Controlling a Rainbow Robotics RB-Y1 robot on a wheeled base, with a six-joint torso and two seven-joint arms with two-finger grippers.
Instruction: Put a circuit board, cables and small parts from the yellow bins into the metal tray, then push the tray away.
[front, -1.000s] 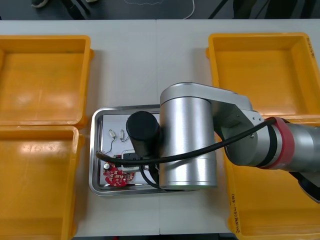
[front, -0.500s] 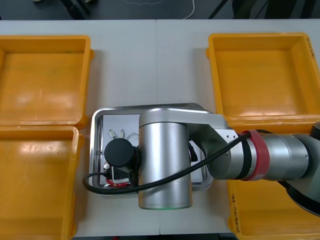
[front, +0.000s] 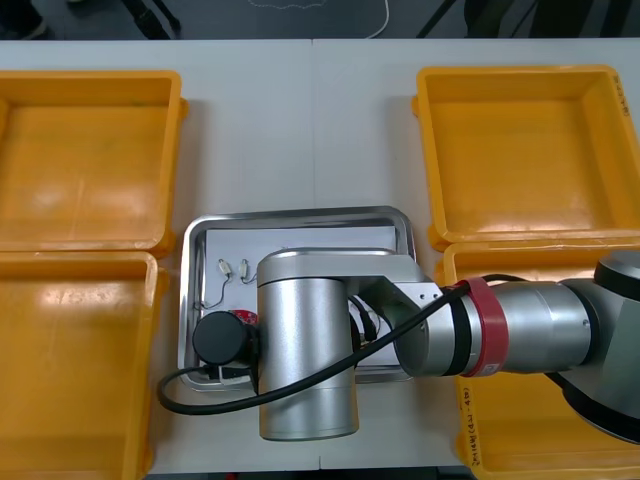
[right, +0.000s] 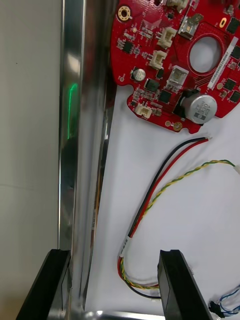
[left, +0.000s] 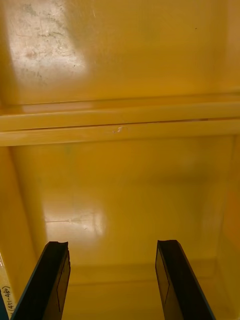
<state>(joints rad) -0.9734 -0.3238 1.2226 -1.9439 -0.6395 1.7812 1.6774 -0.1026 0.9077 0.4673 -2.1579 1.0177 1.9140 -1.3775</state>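
My right arm (front: 310, 345) lies across the metal tray (front: 300, 214) and hides most of it. Two small metal parts (front: 232, 267) lie in the tray's left part, and a sliver of the red circuit board (front: 243, 318) shows beside the black wrist. In the right wrist view my right gripper (right: 112, 292) is open, straddling the tray's shiny rim (right: 75, 125): one finger outside, one inside. Ahead of the fingers lie the red circuit board (right: 170, 65) and a red and yellow cable (right: 126, 245) on the white lining. My left gripper (left: 112, 285) hangs open over a yellow bin (left: 120, 190).
Two yellow bins (front: 85, 160) stand at the table's left and two more (front: 520, 150) at its right, close to the tray's sides. A blue and white cable end (right: 227, 300) lies by the inner finger. Bare table stretches beyond the tray's far rim.
My right arm has swung from over the tray's middle toward its near left corner, uncovering the far part of the tray. The tray itself has stayed in place.
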